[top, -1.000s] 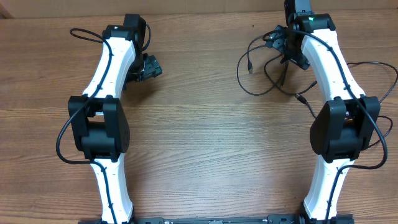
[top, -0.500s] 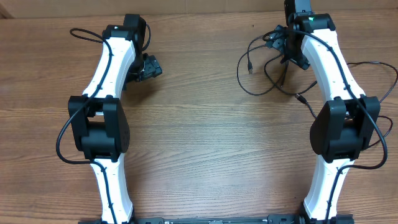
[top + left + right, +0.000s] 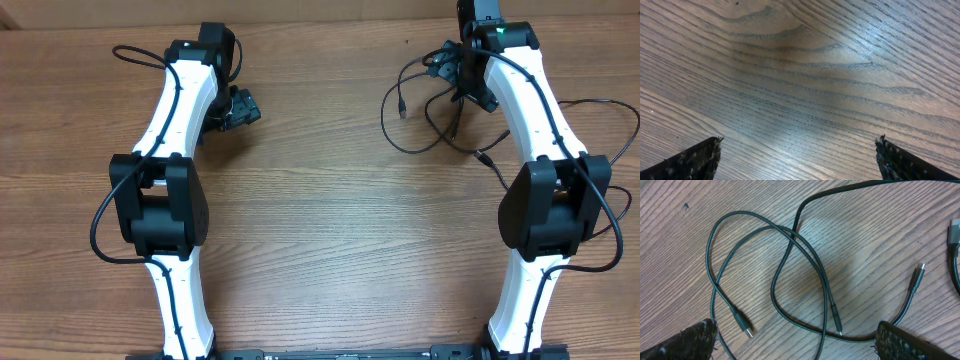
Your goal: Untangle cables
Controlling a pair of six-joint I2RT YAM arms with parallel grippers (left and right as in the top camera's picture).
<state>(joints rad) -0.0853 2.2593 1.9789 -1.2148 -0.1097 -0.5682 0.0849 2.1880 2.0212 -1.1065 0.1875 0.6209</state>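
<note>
The cables [image 3: 412, 108] are thin black cords in a loose tangle at the far right of the table. In the right wrist view the cables [image 3: 785, 265] lie in crossed loops, with silver-tipped plugs [image 3: 743, 325] [image 3: 838, 325] [image 3: 918, 275] lying free. My right gripper [image 3: 797, 342] is open just above the tangle, holding nothing; in the overhead view it [image 3: 463, 80] sits over the tangle's back left part. My left gripper [image 3: 797, 160] is open over bare wood, far from the cables, at the far left [image 3: 240, 107].
The wooden table [image 3: 320, 220] spans the whole view. Thicker black wires [image 3: 130, 55] run from the right arm [image 3: 615, 150] and the left arm. Another plug end [image 3: 954, 232] shows at the right wrist view's right edge.
</note>
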